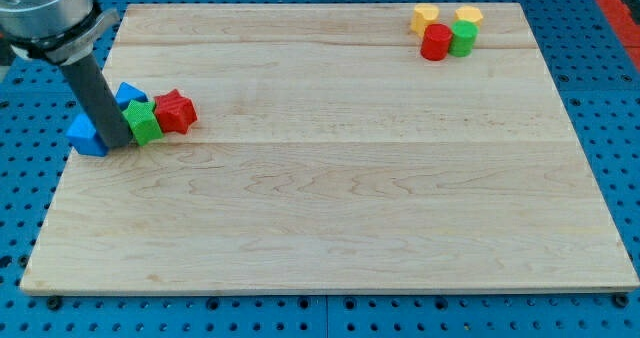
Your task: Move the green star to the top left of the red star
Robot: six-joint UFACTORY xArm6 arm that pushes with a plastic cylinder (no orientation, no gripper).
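Observation:
The green star [145,123] lies near the board's left edge, touching the red star [175,111] on its right. My tip [116,144] rests on the board just left of the green star, between it and a blue block [88,135]. A second blue block [127,94] sits just above the green star, partly hidden behind the rod.
At the view's top right stands a cluster: a yellow block [425,17], another yellow block [468,16], a red cylinder [435,43] and a green cylinder [461,39]. The wooden board [330,178] lies on a blue perforated table.

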